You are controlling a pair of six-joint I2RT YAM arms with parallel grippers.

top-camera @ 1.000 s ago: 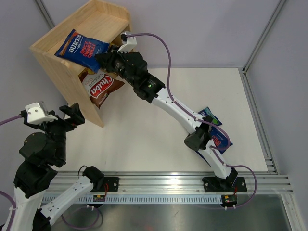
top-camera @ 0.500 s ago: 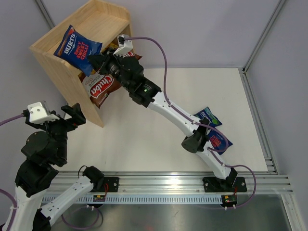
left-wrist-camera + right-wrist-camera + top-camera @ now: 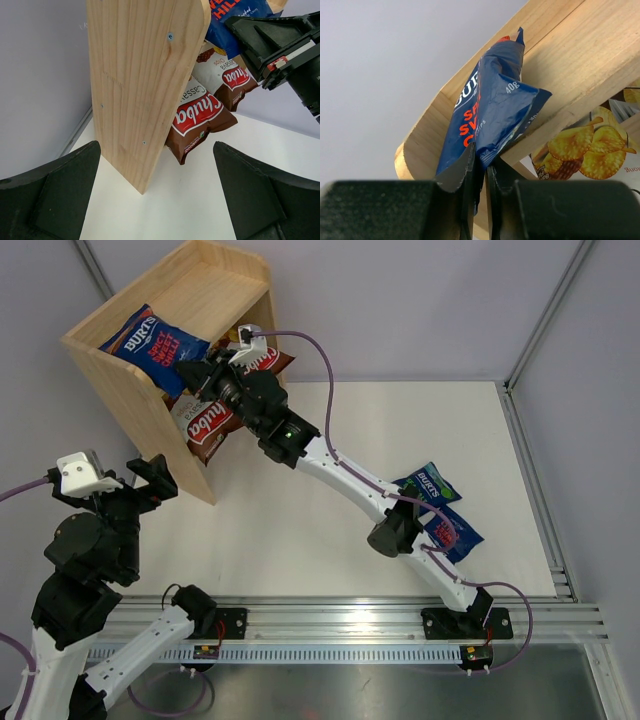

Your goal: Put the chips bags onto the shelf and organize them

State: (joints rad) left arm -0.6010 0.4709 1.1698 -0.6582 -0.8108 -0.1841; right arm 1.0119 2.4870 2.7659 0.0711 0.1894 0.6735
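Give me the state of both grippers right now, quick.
Left gripper: open, holding nothing, beside the light wooden shelf.
Right gripper: closed on the blue glossy Burts chips bag at the shelf's top tier.

We are logging a white table [image 3: 300, 530]. The wooden shelf [image 3: 120, 390] is standing on its far-left corner, with the side panel's foot resting on the surface. 2 blue bags are lying flat toward the right edge, partly hidden: the far Burts bag [image 3: 432, 483] and, just beside it, the near Burts bag [image 3: 458, 535]. 2 Chuba bags are poking out of the shelf's bottom tier; we cannot tell whether they are touching the table.
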